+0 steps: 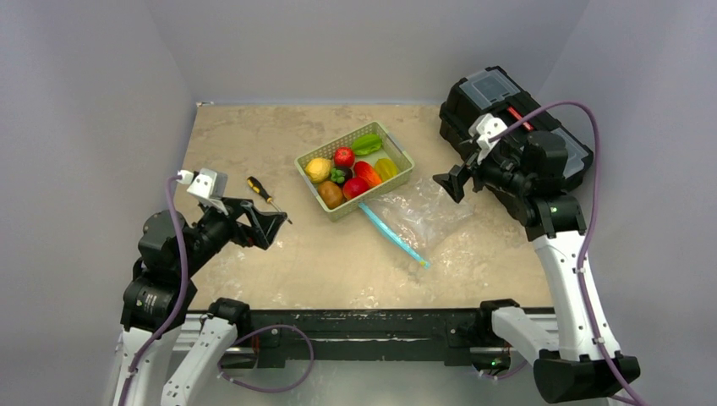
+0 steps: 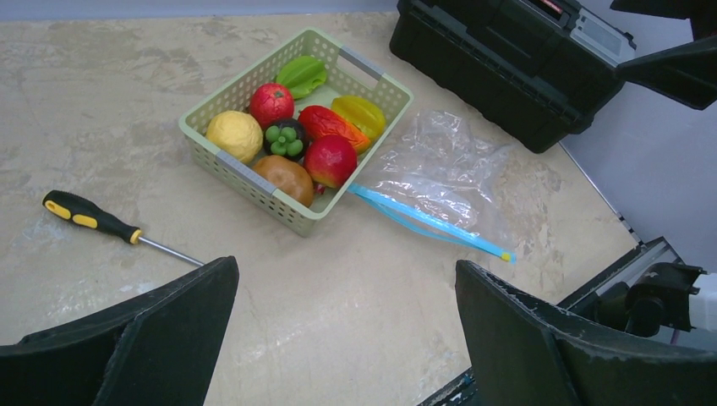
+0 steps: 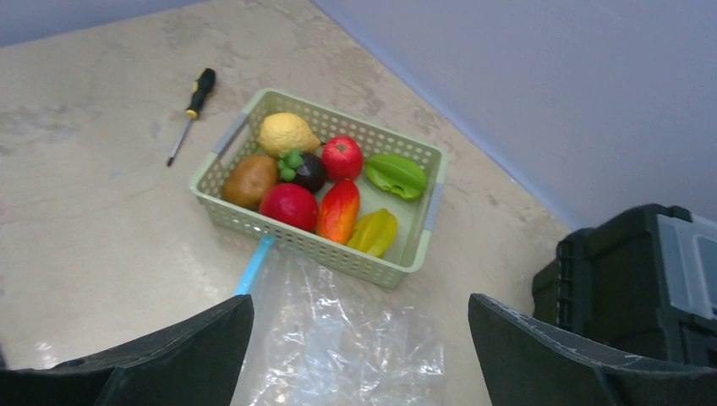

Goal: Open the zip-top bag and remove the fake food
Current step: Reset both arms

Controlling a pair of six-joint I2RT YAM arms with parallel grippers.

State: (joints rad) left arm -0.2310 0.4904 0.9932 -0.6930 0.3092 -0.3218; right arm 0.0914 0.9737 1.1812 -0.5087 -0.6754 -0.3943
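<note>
The zip-top bag (image 1: 420, 211) lies flat and crinkled on the table, right of the green basket (image 1: 399, 153). Its light-blue zipper strip (image 2: 427, 220) runs from the basket's near corner toward the table front. I see nothing inside the bag (image 3: 347, 338). The fake food (image 1: 344, 158) fills the basket: red, yellow, orange, green and brown pieces (image 2: 330, 159) (image 3: 292, 203). My left gripper (image 2: 345, 266) hangs open over bare table near the screwdriver. My right gripper (image 3: 357, 304) hangs open above the bag, holding nothing.
A yellow-and-black screwdriver (image 1: 262, 192) lies left of the basket, close to my left gripper (image 1: 275, 222). A black toolbox (image 1: 507, 93) stands at the back right, behind my right gripper (image 1: 448, 182). Grey walls close in the table on three sides.
</note>
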